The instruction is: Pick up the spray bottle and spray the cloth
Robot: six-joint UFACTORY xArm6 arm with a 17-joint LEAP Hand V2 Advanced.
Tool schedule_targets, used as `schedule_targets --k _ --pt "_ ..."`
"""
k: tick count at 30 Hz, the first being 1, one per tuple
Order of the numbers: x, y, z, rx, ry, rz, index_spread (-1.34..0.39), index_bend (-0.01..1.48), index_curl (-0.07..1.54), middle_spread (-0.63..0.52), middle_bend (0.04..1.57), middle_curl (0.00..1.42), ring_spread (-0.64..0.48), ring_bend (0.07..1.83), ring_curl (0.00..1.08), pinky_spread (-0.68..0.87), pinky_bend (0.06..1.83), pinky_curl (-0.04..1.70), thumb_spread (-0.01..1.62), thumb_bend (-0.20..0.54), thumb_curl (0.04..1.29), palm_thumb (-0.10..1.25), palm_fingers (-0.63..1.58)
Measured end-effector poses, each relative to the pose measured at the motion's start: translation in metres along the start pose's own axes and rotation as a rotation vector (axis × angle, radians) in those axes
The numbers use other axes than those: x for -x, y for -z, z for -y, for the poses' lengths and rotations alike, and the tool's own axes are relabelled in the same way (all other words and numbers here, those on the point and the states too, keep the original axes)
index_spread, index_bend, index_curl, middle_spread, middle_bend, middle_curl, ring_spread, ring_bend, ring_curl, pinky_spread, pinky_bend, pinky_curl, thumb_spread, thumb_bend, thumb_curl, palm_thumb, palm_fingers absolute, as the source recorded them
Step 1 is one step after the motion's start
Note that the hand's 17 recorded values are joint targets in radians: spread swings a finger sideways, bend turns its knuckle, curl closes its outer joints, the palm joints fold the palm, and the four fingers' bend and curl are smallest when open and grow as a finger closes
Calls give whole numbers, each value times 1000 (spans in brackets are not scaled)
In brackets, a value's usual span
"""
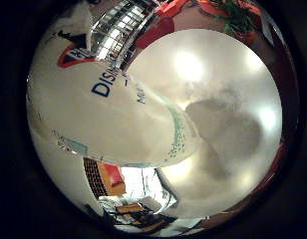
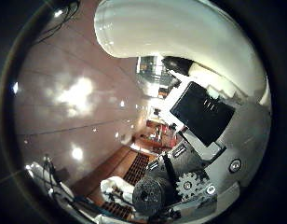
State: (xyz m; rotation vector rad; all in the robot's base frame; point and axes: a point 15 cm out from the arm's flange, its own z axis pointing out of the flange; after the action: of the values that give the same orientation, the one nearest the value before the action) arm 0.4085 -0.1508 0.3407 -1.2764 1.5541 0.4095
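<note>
We are holding spray bottle (image 1: 108,114) tight against palm, fingers (image 2: 199,116) curling round its body; cloth not showing, so aim unclear.

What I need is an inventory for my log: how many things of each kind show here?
Spray bottle: 1
Robot hand: 1
White crumpled thing, possibly the cloth: 1
Total: 3
</note>
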Motion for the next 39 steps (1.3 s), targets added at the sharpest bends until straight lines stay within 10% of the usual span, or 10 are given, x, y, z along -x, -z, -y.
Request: schedule_targets --k 17,30,39 --pt "113 -62 -59 653 307 -539 -181 1229 728 -105 1405 681 -211 1368 738 -157 1105 1266 981 -14 707 1020 1134" --pt "162 -146 -101 907 580 -979 -183 1228 715 -110 1410 668 -215 1354 762 -165 1061 1348 975 -15 733 996 1135" --pt "130 -190 -114 1072 550 -1238 -184 1225 715 -110 1415 663 -216 1347 771 -169 1049 1369 978 -19 739 970 1138"
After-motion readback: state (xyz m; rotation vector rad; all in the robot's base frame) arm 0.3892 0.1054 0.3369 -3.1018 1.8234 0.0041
